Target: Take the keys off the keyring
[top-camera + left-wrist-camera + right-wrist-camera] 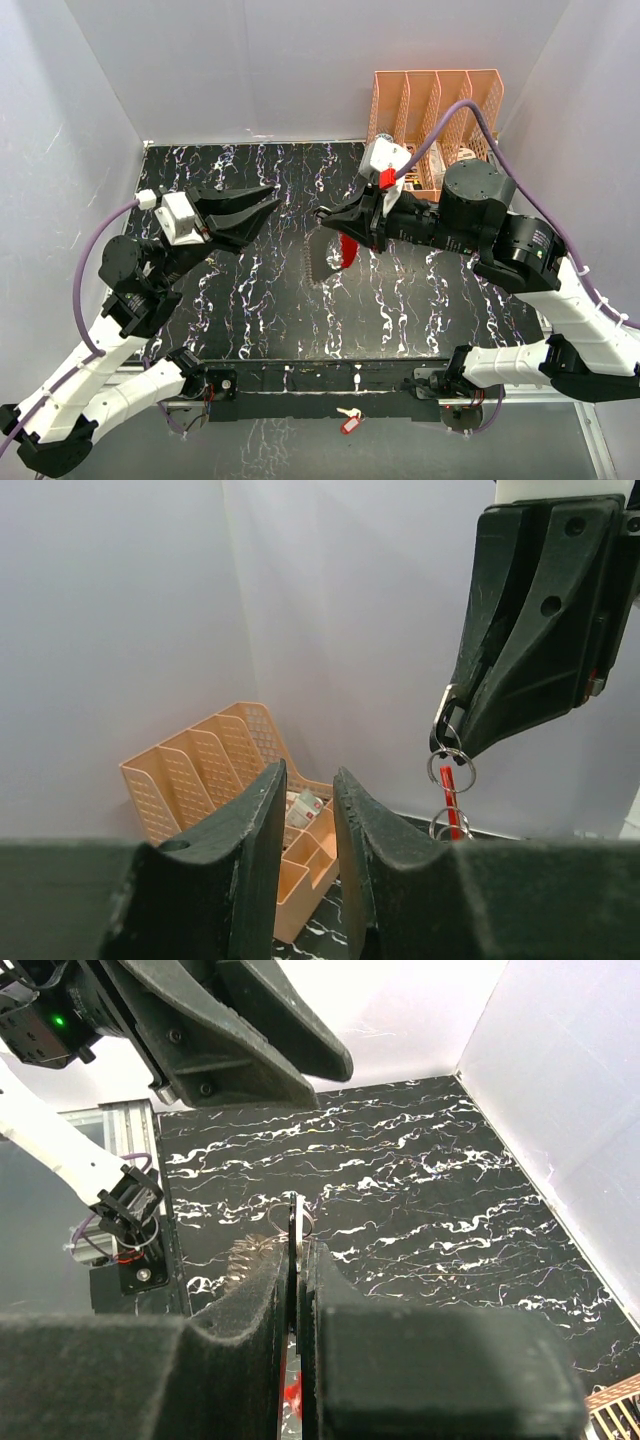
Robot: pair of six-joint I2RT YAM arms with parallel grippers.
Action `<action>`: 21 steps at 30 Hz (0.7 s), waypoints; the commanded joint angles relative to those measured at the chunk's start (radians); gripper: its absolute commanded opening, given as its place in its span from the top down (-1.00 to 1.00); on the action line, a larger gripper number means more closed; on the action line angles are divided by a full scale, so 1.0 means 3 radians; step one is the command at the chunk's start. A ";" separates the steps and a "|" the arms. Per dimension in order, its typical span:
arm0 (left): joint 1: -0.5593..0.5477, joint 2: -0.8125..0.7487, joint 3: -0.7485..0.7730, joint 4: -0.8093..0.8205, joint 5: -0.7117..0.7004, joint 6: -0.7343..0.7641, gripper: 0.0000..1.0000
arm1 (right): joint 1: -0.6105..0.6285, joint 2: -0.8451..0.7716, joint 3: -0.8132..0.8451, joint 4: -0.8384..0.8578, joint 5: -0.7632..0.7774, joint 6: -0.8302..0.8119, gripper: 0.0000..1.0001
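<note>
My right gripper [325,215] hangs above the middle of the black marbled table [430,300], shut on the keyring. The keyring's red piece [348,250] dangles below it, and the keys [318,265] hang beside it. In the right wrist view the jaws [298,1250] pinch a thin metal piece with a ring, and the keys [248,1255] show just left of it. In the left wrist view the ring [451,768] and the red piece [449,785] hang from the right gripper's tip. My left gripper [270,200] is open and empty, pointing at the right gripper from a short gap away [308,780].
An orange mesh desk organiser [435,110] stands at the back right corner and shows in the left wrist view [200,770]. A lone pale key with a small red tag [348,420] lies on the front ledge between the arm bases. White walls enclose the table.
</note>
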 commanded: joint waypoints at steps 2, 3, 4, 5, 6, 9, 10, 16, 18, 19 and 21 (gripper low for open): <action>-0.0010 -0.0048 0.0040 -0.0040 0.0085 -0.0170 0.54 | -0.0007 -0.0005 0.0061 0.0321 0.0073 0.0026 1.00; -0.0008 -0.0054 0.0032 -0.0045 0.0085 -0.0167 0.54 | -0.0006 -0.0003 0.0059 0.0324 0.0076 0.0023 1.00; -0.0010 -0.0059 0.0031 -0.0046 0.0088 -0.0172 0.55 | -0.0005 -0.0005 0.0059 0.0328 0.0080 0.0022 1.00; -0.0013 -0.0060 0.0031 -0.0050 0.0092 -0.0175 0.55 | -0.0005 -0.0003 0.0056 0.0331 0.0085 0.0022 1.00; -0.0015 -0.0060 0.0031 -0.0055 0.0105 -0.0178 0.55 | -0.0005 -0.0002 0.0052 0.0336 0.0095 0.0021 1.00; -0.0011 -0.0044 0.0039 -0.0054 0.0166 -0.0217 0.54 | -0.0007 0.0002 0.0052 0.0360 0.0141 0.0026 1.00; -0.0013 -0.0038 0.0041 -0.0051 0.0200 -0.0235 0.53 | -0.0007 0.0003 0.0051 0.0370 0.0168 0.0031 1.00; -0.0011 0.0008 0.0040 -0.0054 0.0335 -0.0323 0.22 | -0.0008 0.0022 -0.0002 0.0483 0.0349 0.0073 1.00; -0.0016 0.0007 -0.0004 0.0044 0.0374 -0.0379 0.14 | -0.0005 0.0019 -0.0037 0.0532 0.0371 0.0073 1.00; -0.0014 0.0010 -0.0041 0.0095 0.0394 -0.0415 0.13 | -0.0005 0.0014 -0.0041 0.0553 0.0378 0.0077 1.00; -0.0011 0.0011 -0.0090 0.0195 0.0434 -0.0460 0.11 | -0.0007 0.0014 -0.0056 0.0596 0.0413 0.0094 1.00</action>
